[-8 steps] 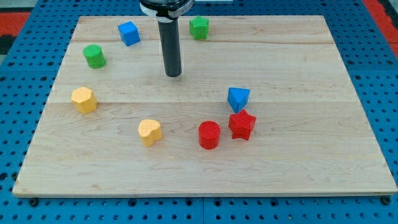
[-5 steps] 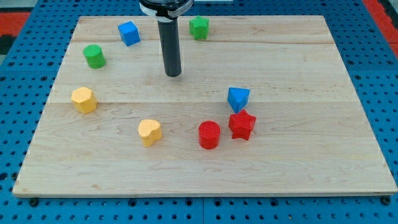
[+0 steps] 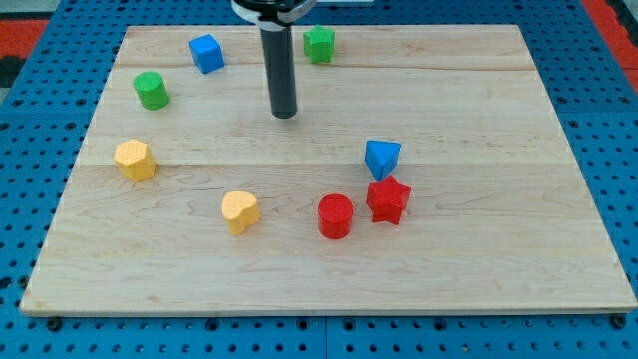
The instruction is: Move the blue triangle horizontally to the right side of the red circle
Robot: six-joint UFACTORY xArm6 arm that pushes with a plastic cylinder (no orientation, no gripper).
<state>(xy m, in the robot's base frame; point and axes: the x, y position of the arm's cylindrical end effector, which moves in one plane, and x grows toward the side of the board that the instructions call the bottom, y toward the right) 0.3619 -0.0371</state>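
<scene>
The blue triangle sits right of the board's middle, just above the red star and touching or nearly touching it. The red circle lies to the lower left of the triangle, next to the star's left side. My tip is on the board up and to the left of the blue triangle, well apart from every block.
A blue cube and a green block lie near the view's top. A green cylinder and a yellow block are at the left. A yellow heart lies left of the red circle. The wooden board rests on a blue pegboard.
My tip has moved slightly to the right and a little up. No block has moved.
</scene>
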